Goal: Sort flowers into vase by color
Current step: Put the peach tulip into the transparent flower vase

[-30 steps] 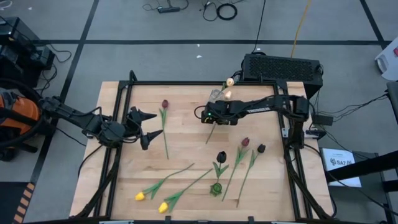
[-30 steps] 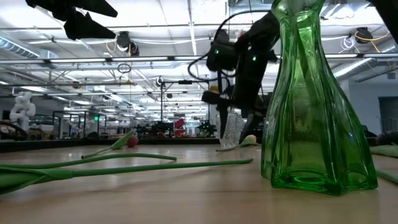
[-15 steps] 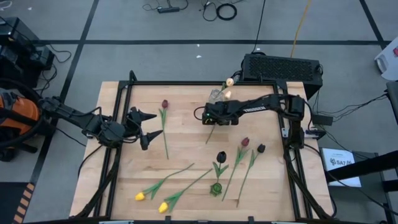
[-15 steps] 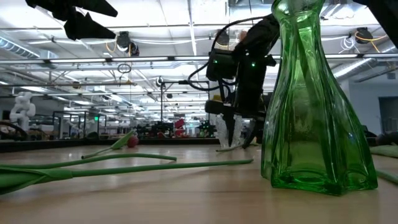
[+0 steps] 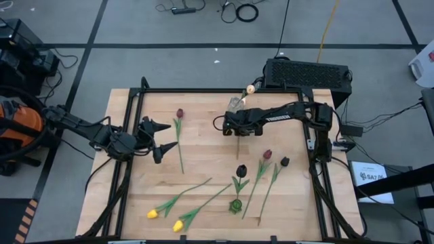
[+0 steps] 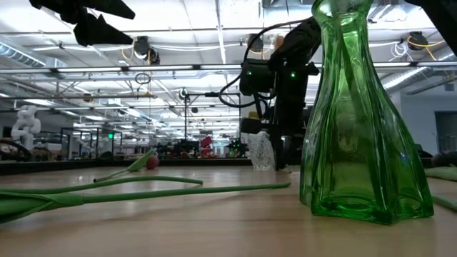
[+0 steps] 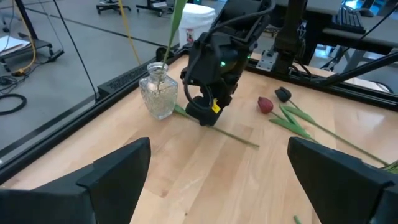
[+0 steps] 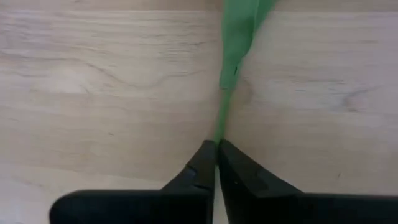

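We are seeing the right gripper pressing down on the table near its centre, fingers clamped together on a thin green stem lying flat just at six o'clock of the clear vase. The left gripper is hovering at nine o'clock with its fingers spread wide apart, holding nothing. The remaining flowers are lying loose between four and seven o'clock, around a green vase; one dark red tulip is lying beside the left gripper.
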### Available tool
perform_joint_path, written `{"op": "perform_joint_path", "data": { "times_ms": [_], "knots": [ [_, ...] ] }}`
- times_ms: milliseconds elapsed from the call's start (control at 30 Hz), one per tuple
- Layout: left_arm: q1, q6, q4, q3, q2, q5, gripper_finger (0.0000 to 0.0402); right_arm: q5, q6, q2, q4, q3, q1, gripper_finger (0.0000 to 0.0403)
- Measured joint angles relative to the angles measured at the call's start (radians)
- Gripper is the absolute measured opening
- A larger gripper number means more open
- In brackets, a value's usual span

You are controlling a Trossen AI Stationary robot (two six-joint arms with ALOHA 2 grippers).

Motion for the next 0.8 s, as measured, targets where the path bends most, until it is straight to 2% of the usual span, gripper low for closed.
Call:
{"op": "perform_joint_path", "data": {
  "times_ms": [100, 233, 367, 433, 700, 800],
  "knots": [
    [0.0, -0.002, 0.0, 0.0, 0.0, 0.0, 0.0384, 0.06, 0.038, -0.032, -0.018, -0.004, 0.016, 0.0003],
    [0.0, 0.0, 0.0, 0.001, 0.0, 0.0, 0.0384, 0.173, 0.078, -0.089, -0.156, -0.017, 0.022, 0.0003],
    [0.0, 0.002, 0.0, 0.001, 0.0, 0.0, 0.0384, 0.226, 0.137, -0.182, -0.272, -0.049, 0.024, 0.0001],
    [0.0, 0.002, 0.0, 0.001, 0.0, 0.0, 0.0384, 0.239, 0.151, -0.232, -0.272, -0.081, 0.028, 0.0001],
    [0.0, 0.002, 0.0, 0.001, 0.0, 0.0, 0.0384, 0.385, 0.257, -0.54, -0.282, -0.2, 0.07, 0.0],
    [0.0, 0.003, 0.0, 0.001, 0.0, -0.018, 0.0384, 0.462, 0.235, -0.67, -0.268, -0.239, 0.089, 0.0]
  ]
}}
